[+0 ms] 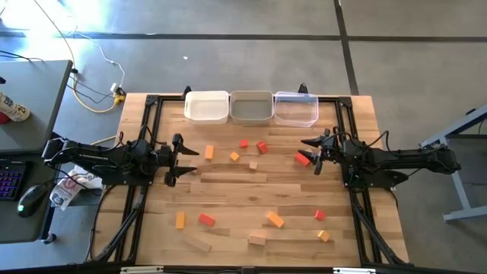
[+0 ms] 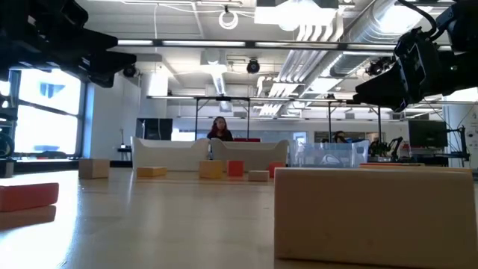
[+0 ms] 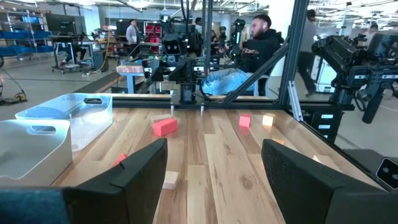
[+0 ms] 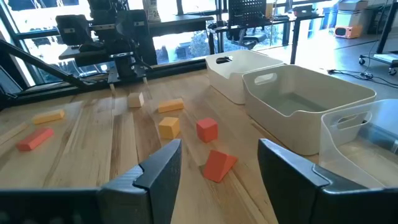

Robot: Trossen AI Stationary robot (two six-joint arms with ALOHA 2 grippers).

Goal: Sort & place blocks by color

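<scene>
Right wrist view: right fingers (image 4: 214, 168) spread and empty, red block (image 4: 217, 165) on the worktop (image 4: 93, 137) just ahead, between them.
Blocks (image 1: 251, 194) lie scattered apart on the worktop, none in the bins (image 1: 251, 107). Judged light, rigid wood with flat faces; this one sits tilted, so pinch two opposite flat sides, not corners. Left fingers (image 1: 179, 159) also spread, empty.

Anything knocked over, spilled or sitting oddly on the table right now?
One red block near the right gripper sits tilted on an edge rather than flat. Otherwise nothing stands out: the three bins stand upright in a row.
</scene>
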